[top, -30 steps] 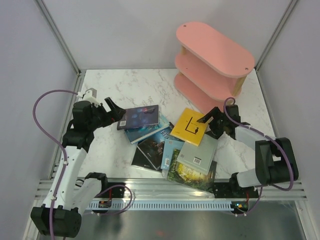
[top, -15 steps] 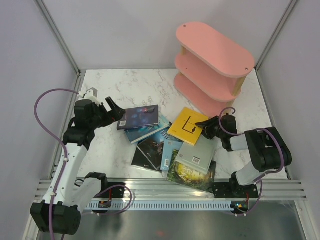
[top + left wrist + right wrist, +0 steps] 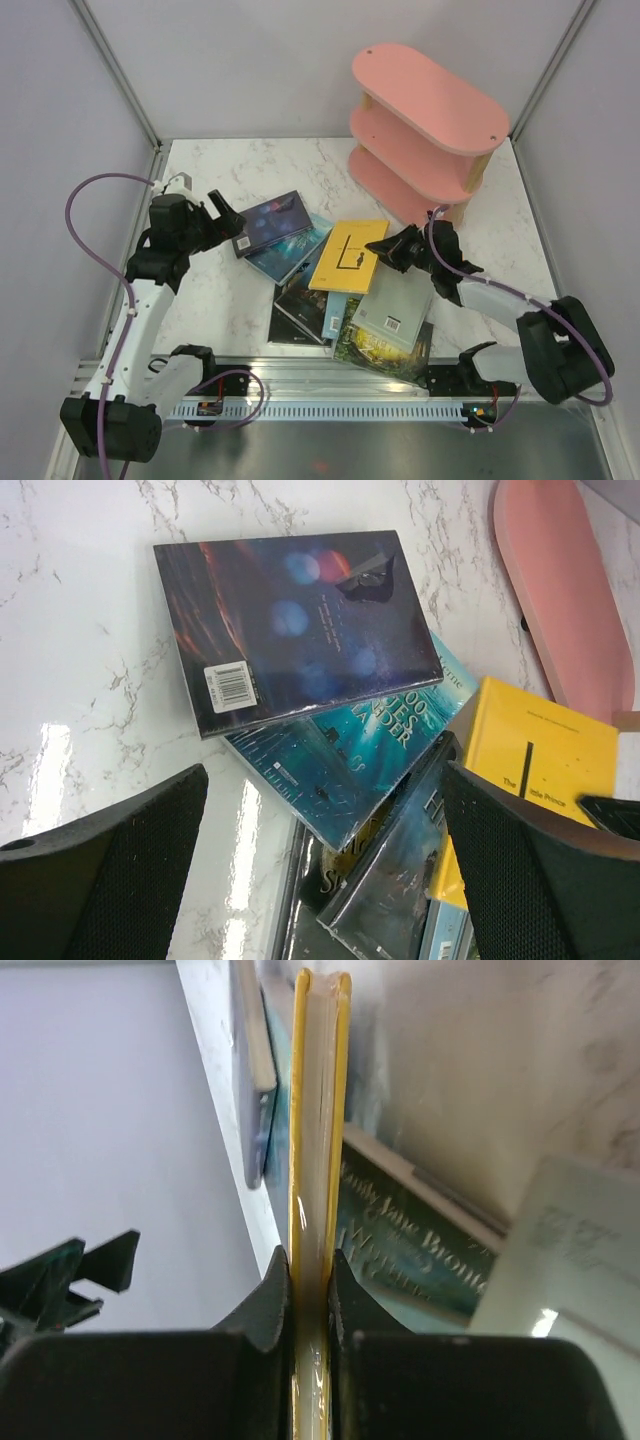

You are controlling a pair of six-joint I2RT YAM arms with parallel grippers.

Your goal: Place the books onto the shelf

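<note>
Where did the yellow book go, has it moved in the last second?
Yes. The yellow book has shifted left in the top view, away from the pink shelf, and turned slightly. The right tool is clamped on its edge.

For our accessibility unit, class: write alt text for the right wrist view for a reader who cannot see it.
The right end effector is shut on a yellow book, whose page edge runs up the middle of the view between two dark fingers. A dark green book with pale lettering lies behind it.
</note>
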